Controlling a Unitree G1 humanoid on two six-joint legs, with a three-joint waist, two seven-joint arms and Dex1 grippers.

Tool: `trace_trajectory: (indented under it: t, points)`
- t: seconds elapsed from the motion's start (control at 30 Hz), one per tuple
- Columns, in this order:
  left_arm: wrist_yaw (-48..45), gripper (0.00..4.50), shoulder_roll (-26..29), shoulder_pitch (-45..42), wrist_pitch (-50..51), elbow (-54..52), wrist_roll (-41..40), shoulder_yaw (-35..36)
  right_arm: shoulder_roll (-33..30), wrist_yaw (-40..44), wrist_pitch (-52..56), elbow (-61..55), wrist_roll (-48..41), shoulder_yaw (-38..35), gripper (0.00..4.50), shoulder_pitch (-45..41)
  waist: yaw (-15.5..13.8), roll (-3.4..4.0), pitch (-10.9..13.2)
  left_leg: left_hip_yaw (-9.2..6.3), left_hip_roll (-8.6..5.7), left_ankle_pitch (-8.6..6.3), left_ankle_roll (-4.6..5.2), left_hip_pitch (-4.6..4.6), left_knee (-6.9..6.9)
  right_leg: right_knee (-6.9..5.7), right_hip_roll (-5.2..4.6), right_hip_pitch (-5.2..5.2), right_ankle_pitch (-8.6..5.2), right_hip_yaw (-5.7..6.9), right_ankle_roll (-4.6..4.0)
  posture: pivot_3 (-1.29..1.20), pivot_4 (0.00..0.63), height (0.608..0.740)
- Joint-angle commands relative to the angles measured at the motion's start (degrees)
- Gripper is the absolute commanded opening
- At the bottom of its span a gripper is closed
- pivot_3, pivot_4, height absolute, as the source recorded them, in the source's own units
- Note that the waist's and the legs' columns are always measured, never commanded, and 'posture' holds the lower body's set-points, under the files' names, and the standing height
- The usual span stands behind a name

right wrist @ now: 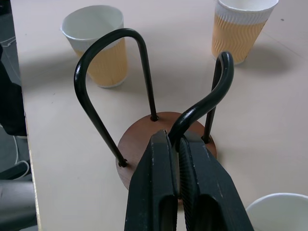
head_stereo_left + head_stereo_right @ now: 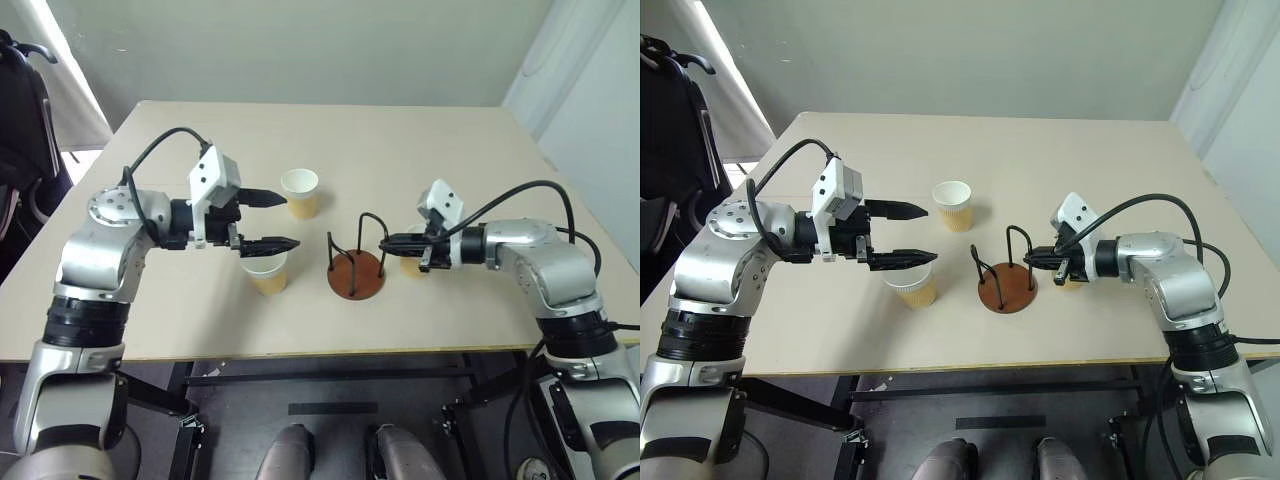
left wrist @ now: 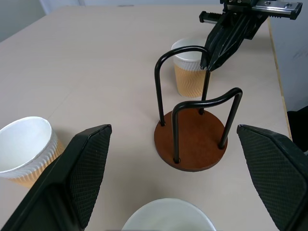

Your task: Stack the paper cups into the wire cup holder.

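Black wire cup holder [image 2: 356, 262], empty near the table's [image 2: 420, 130] front edge, is steadied by the right gripper [image 1: 179, 144] pinched on one loop; the left gripper [image 2: 272, 220], jaws apart above the nearest of the paper cups [image 2: 267, 271], should descend squarely before closing.

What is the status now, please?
Left gripper open over a cup. Right gripper shut on holder loop. Holder empty, three cups on table. Nothing in the way.
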State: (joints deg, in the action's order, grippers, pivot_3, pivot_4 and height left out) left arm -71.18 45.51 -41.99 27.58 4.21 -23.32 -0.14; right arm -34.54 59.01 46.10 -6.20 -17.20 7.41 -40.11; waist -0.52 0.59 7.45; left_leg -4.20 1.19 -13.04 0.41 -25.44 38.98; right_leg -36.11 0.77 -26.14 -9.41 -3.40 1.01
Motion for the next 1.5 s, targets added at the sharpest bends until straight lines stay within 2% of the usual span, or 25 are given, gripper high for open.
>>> trace_trajectory:
  t: [0.03,0.23,0.4,0.43,0.67,0.9,1.17,1.5]
  points:
    - [-0.27,4.5,0.52,-1.31,-0.74,-0.94,-0.36,0.87,-1.23,0.11,-0.2,-2.57,-0.57,0.86,0.52,0.3,0.01,-0.01,0.0,0.0,0.0,0.0,0.0,0.0,0.0,0.0,0.0,0.0,0.0,0.0,0.0,0.0,0.15,0.74]
    - [-0.13,4.5,0.4,-1.59,-0.9,-0.68,-0.14,0.75,-1.04,-0.75,-0.06,-2.52,-0.92,0.72,2.42,-0.02,0.0,-0.01,0.0,0.0,0.0,0.0,0.0,0.01,0.0,0.0,0.0,0.01,0.0,0.0,0.01,0.0,0.15,0.74]
    - [0.13,4.5,0.21,-1.74,-0.85,-0.59,-0.16,0.8,-0.57,-1.58,0.41,-1.64,-1.36,0.05,4.25,-0.94,0.0,-0.01,0.0,0.0,0.0,0.0,0.0,0.01,0.01,0.0,0.0,0.01,0.01,0.0,0.02,0.0,0.15,0.74]
    - [0.15,4.5,0.2,-1.73,-0.81,-0.61,-0.21,0.82,-0.6,-1.62,0.45,-1.52,-1.48,-0.02,4.45,-1.06,0.0,-0.01,0.0,0.0,0.0,0.0,0.0,0.01,0.01,0.0,0.0,0.01,0.01,0.0,0.02,0.0,0.15,0.74]
    - [0.39,4.5,0.09,-1.62,-0.75,-0.79,-0.27,0.83,-2.46,-0.42,-2.02,-0.03,-0.82,0.19,4.45,-1.87,-0.01,-0.01,0.0,0.0,0.0,0.0,0.0,0.0,0.01,0.01,0.0,0.01,0.01,0.0,0.01,0.0,0.15,0.74]
    - [0.61,4.5,-0.2,-1.84,-1.07,-0.44,-0.07,0.72,-8.12,3.3,-8.06,4.99,0.97,-0.14,4.45,-5.57,-0.03,-0.01,0.0,0.0,0.0,0.0,0.01,0.0,0.0,0.01,0.0,0.02,0.0,0.0,0.01,0.0,0.15,0.74]
    - [0.08,4.5,-0.47,-1.94,-1.0,-0.46,-0.22,0.5,-15.7,13.08,-14.07,2.0,0.88,1.35,4.45,-3.38,-0.09,-0.01,0.0,0.0,0.01,0.0,0.01,0.0,0.0,0.03,0.0,0.04,0.0,0.0,0.02,0.0,0.15,0.74]
    - [-2.03,4.5,-1.14,-3.44,0.57,-0.11,-2.78,1.11,-15.73,12.48,-29.33,8.37,13.29,7.54,4.45,-4.61,-0.03,-0.01,0.0,0.01,0.05,-0.01,0.05,0.11,0.04,0.02,0.0,0.14,0.15,0.0,0.26,0.0,0.15,0.74]
